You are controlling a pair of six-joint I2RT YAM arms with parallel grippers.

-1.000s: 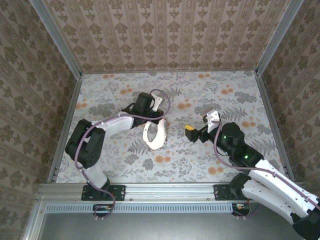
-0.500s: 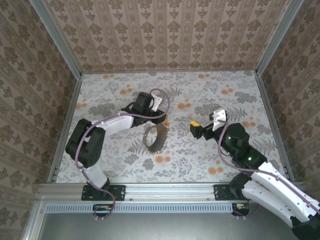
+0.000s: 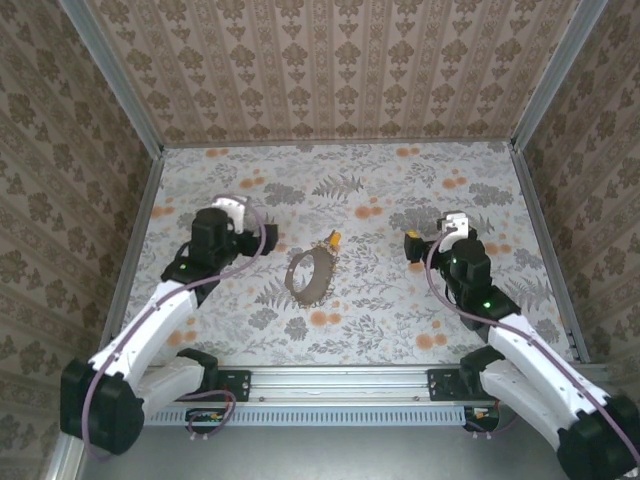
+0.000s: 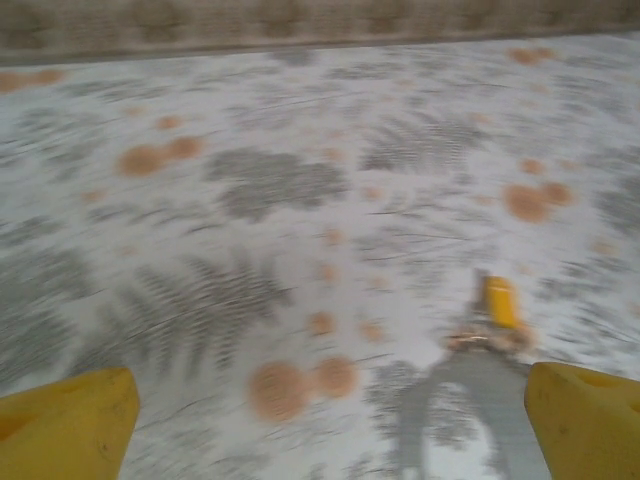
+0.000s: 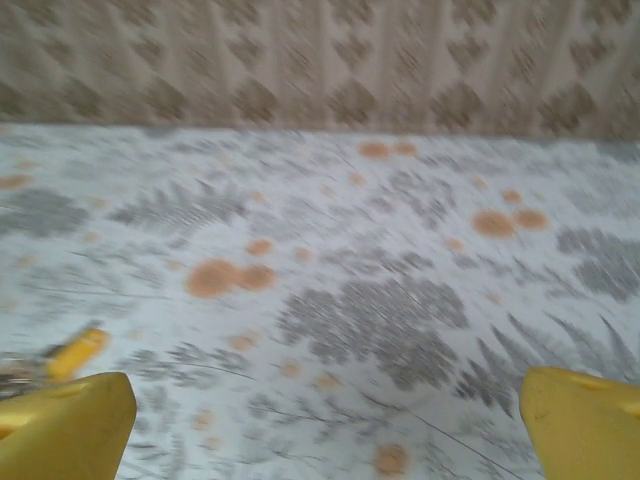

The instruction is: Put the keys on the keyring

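Because the tiny yellow-headed key (image 3: 333, 241) touches the stiff brownish metal keyring (image 3: 310, 272) lying between the left gripper (image 3: 266, 240) and right gripper (image 3: 413, 245), both spread and empty, threading looks done, though unconfirmed.

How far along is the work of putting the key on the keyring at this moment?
Done, it seems: the key lies touching the far edge of the keyring; whether it is threaded is unclear. In hand: nothing, both jaws stand open. Left: perhaps only checking.

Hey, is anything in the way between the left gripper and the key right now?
Nothing visible: just bare table between the open left gripper and the key, which lies at the keyring's far edge.
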